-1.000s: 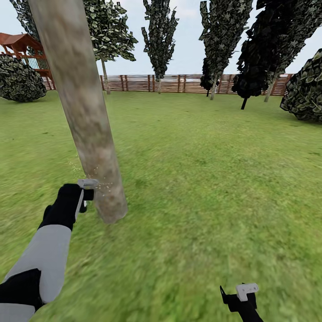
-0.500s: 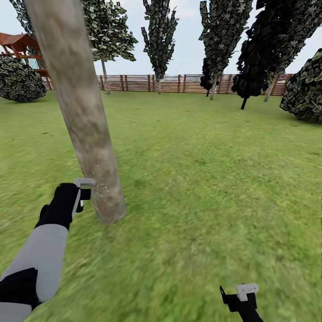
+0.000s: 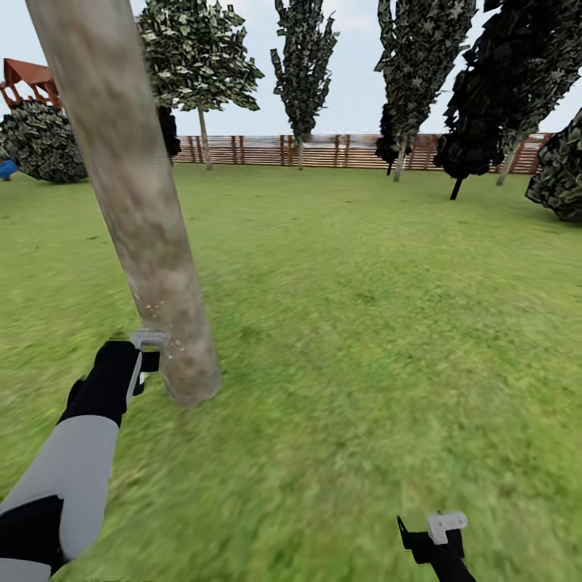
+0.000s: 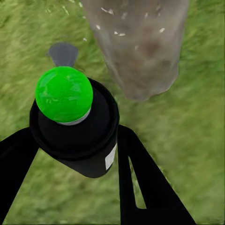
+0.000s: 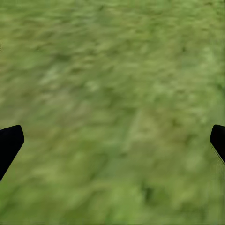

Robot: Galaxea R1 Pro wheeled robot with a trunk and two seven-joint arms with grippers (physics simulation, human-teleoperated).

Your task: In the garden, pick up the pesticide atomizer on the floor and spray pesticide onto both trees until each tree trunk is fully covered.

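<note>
Head view: the left gripper [image 3: 148, 349] is raised beside the base of the tree trunk [image 3: 137, 202], a thick pale grey-brown column that leans across this view from upper left down to the grass [image 3: 364, 323]. Pale specks lie on the bark just above the gripper. The right gripper [image 3: 440, 533] hangs low, well apart from the trunk. A brown slat fence [image 3: 323, 151] closes the lawn beyond.

Left wrist view: the jaws are closed on the pesticide atomizer [image 4: 75, 131], a dark bottle with a green dome [image 4: 63, 93] on its top. The bottle's long axis runs across the fingers [image 4: 140, 183], its top toward the wrist camera. White flecks show on the bark, so spray appears to be landing there.

Right wrist view: the jaws stand wide, holding nothing, over grass [image 5: 112, 112].

Judgement: the trunk lies just ahead of the left jaws, and its long axis rises away from them. Coverage further up calls for moving the left arm along that axis. The left arm is nearer.
</note>
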